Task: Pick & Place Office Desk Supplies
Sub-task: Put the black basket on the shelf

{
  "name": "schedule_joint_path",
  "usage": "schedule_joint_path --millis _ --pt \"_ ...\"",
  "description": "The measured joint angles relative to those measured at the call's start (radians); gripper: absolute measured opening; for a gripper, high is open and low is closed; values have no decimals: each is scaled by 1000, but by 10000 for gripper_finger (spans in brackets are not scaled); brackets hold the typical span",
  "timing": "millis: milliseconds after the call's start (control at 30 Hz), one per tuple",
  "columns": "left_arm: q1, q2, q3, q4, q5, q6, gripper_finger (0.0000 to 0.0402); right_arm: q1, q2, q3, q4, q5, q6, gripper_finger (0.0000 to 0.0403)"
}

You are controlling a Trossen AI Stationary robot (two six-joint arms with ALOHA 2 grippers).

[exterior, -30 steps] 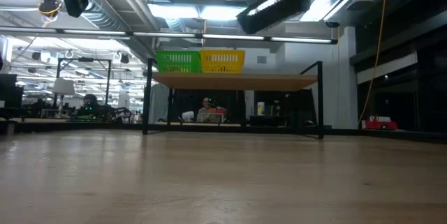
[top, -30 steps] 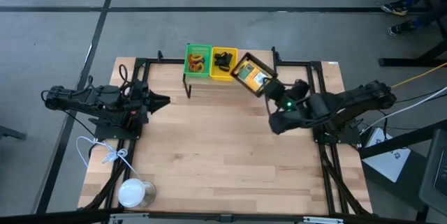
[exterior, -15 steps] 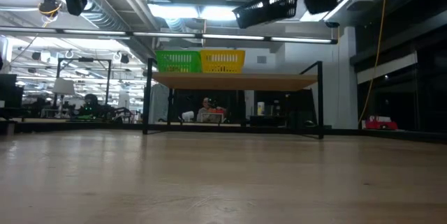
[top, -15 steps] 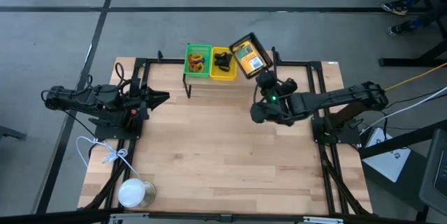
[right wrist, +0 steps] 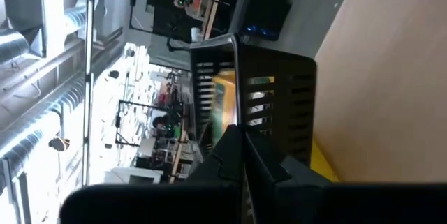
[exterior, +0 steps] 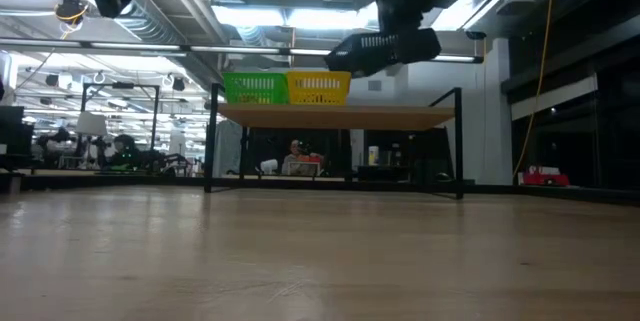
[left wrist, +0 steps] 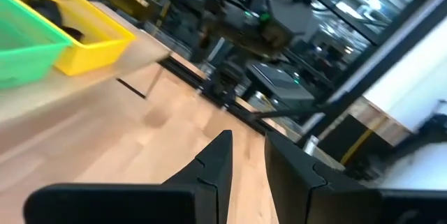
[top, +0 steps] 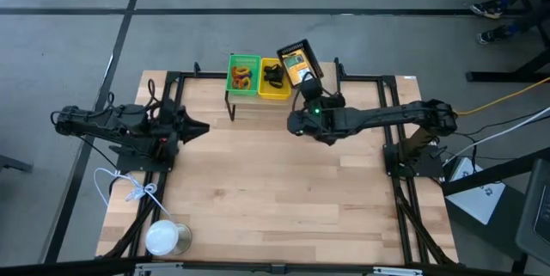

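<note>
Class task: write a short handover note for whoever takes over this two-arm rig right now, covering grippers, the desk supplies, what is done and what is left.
Right gripper: shut on the rim of the black mesh tray, holding it in the air beside the yellow tray, printed boxes inside.
Left gripper: idle at the table's left side, fingers slightly apart, holding nothing.
Done: green tray with orange loops and yellow tray with black clips stand side by side on the raised shelf.
Left: likely set the mesh tray down on the shelf next to the yellow one, then release.

Black mesh tray point(top: 297, 61) contents too small to identify; its near edge hidden
</note>
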Motion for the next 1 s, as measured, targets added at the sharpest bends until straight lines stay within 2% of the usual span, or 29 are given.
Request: schedule_joint_path --millis 233,467,800,1000 --pt "0 0 0 0 27 0 82 -33 -4 0 -4 62 -8 0" --pt "0 0 0 5 26 0 82 -72 -4 0 -69 -28 0 0" --pt "0 0 0 29 25 0 82 -90 -13 0 -127 -39 3 0" --pt "0 0 0 30 25 -3 82 -105 -72 0 -231 -33 3 0"
